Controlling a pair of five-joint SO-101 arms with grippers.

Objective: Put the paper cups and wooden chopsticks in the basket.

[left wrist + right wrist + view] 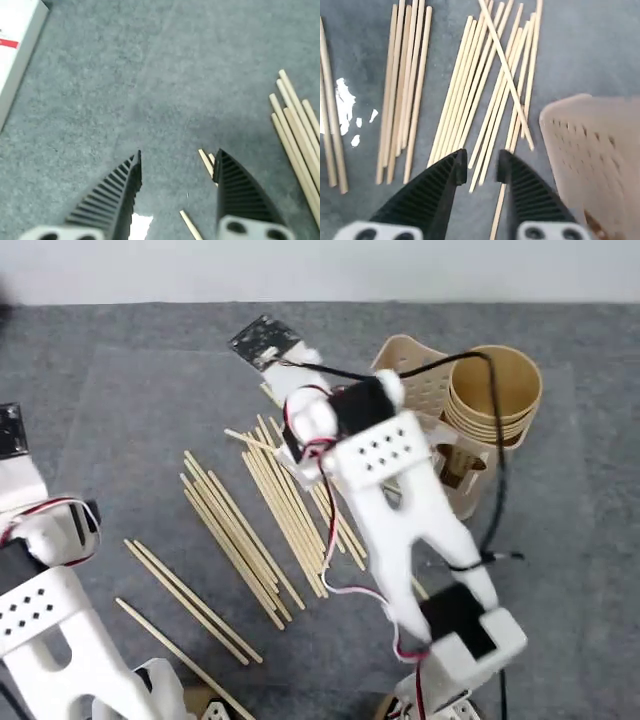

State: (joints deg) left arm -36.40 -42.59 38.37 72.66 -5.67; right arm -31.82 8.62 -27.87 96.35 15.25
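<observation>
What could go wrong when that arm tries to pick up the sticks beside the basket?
The chopsticks lie flat and crossed over each other, so the right gripper, open over them, may pinch several at once, or one may slip out. The basket sits close beside that gripper, so a careless swing could nudge it and the paper cups stacked in it.

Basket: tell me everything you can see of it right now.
The basket is cream plastic, its walls perforated with small holes, its rim rounded. It sits on the grey mat beside the loose wooden chopsticks. A nested stack of paper cups stands in it, and the right arm crosses above its near side.
</observation>
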